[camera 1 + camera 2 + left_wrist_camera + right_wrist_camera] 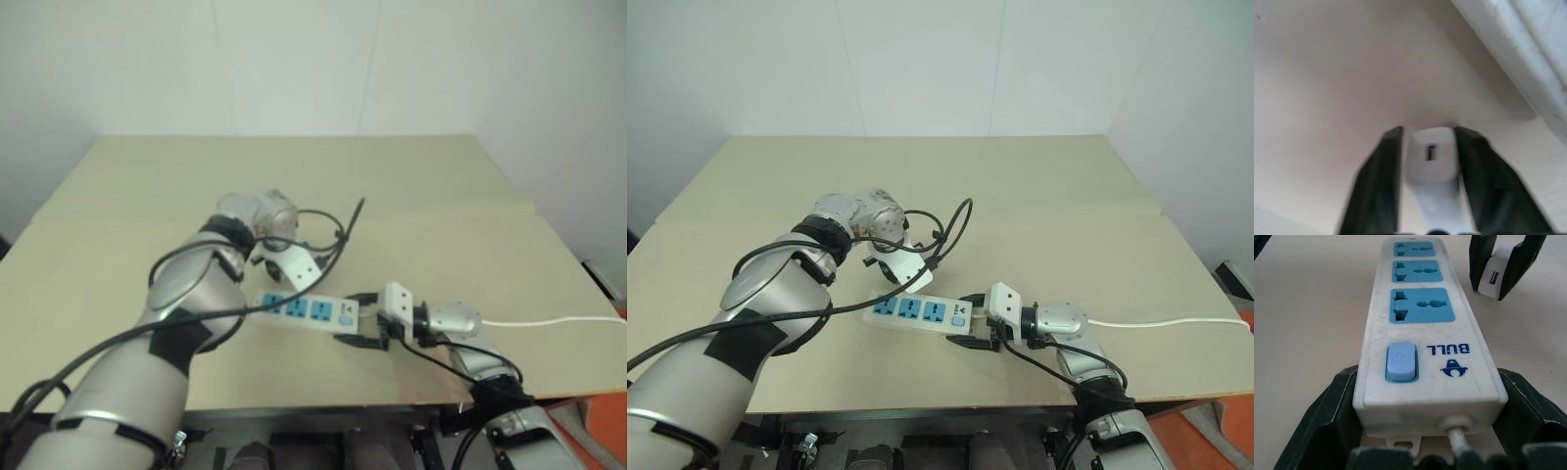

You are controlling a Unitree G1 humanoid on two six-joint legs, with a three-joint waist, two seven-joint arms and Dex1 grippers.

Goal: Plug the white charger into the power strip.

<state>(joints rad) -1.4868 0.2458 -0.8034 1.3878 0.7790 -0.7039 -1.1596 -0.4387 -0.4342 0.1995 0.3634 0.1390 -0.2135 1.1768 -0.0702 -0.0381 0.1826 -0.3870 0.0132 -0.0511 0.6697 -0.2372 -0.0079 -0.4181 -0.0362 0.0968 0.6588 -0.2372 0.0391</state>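
The white charger (pixel 1431 154) is a small white block with a slot in its end, and my left gripper (pixel 1428 131) is closing on it, one black finger on each side. In the right wrist view the charger (pixel 1493 271) sits just above the tabletop, beside the far end of the power strip (pixel 1422 333). The power strip (pixel 299 309) lies flat on the table with three blue socket faces up. My right gripper (pixel 362 318) is shut on its switch end, its fingers (pixel 1332 411) pressed against both sides.
The strip's thin white cable (pixel 549 321) trails off to the right across the beige table (pixel 392 186). Black cables loop around my left wrist (pixel 323 235). The table's front edge lies nearer to me than the strip. Bare tabletop stretches toward the white wall.
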